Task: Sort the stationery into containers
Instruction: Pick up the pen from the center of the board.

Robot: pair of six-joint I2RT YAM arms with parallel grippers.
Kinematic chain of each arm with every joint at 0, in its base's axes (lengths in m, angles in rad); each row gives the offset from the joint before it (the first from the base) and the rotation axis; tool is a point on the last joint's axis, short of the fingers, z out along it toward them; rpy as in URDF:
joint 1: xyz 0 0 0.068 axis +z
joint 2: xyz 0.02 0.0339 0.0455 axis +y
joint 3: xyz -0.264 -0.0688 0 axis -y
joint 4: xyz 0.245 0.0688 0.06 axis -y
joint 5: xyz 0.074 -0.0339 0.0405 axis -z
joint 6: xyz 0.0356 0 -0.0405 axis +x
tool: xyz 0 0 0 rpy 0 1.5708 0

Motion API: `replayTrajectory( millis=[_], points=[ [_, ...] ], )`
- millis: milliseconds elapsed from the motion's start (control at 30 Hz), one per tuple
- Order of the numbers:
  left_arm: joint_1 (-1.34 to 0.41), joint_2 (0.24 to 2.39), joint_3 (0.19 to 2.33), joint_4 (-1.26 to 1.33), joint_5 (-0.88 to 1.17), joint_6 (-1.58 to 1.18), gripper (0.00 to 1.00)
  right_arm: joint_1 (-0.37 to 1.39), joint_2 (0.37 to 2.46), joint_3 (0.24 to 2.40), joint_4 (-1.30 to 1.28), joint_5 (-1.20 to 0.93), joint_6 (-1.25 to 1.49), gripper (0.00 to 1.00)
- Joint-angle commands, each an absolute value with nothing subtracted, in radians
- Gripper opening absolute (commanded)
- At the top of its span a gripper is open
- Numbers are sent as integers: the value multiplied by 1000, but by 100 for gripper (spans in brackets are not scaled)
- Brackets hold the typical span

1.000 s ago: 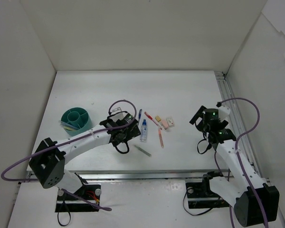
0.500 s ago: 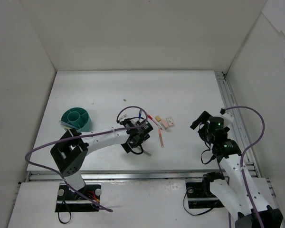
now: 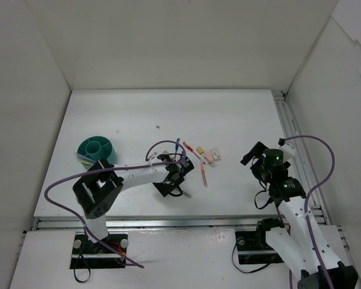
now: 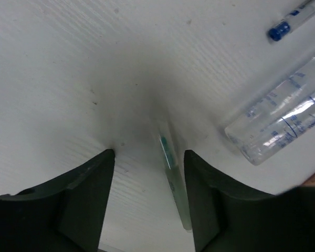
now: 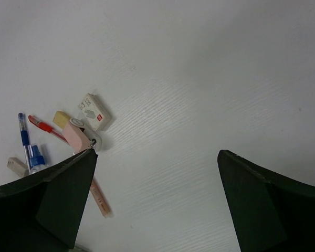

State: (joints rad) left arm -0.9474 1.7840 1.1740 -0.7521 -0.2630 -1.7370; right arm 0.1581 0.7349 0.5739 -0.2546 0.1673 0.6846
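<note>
My left gripper stands low over the table, jaws partly apart astride a thin grey-green pen. The pen lies close to the right finger, with bare table between it and the left one. A clear blue-capped tube and a blue pen lie just beyond. From above, the left gripper hides part of that pen. A red pen, a pink pen and small erasers lie to its right. The teal container stands far left. My right gripper is open over bare table.
White walls enclose the table on three sides, and a metal rail runs along the right edge. Purple cables loop over both arms. The right wrist view catches a white eraser and a pink eraser to the left of its fingers.
The left arm swung right and came down over the grey-green pen, and its jaws have narrowed around it. The right arm drew back a little and stays wide open.
</note>
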Motion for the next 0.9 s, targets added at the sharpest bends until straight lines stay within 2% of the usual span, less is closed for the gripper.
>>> replayTrajectory(
  millis=[0,167,200,233,300,400,567,767,800,867],
  points=[
    [-930,1796,1206,-741,-230,-1729,48,160,750,580,-232,176,692,98],
    [-920,1815,1189,-706,-196,-1715,24,157,756,580,-232,186,689,98],
    [-920,1815,1190,-709,-196,-1712,13,158,756,580,-232,189,689,98],
    [-920,1818,1198,-716,-196,-1710,7,158,759,580,-232,190,687,98],
    [-920,1816,1206,-729,-209,-1704,0,158,756,580,-232,195,686,98],
    [-920,1795,1209,-762,-235,-1703,0,160,750,580,-232,204,684,98],
    [-920,1672,1204,-876,-426,-1717,0,160,736,578,-229,199,673,98],
    [-920,1438,1223,-1095,-875,-1691,0,160,715,575,-226,235,658,98],
    [-920,1405,1220,-1136,-994,-1715,0,160,715,574,-224,238,649,98],
    [-920,1315,1203,-1257,-1101,-1809,0,156,715,574,-216,241,638,98]
  ],
)
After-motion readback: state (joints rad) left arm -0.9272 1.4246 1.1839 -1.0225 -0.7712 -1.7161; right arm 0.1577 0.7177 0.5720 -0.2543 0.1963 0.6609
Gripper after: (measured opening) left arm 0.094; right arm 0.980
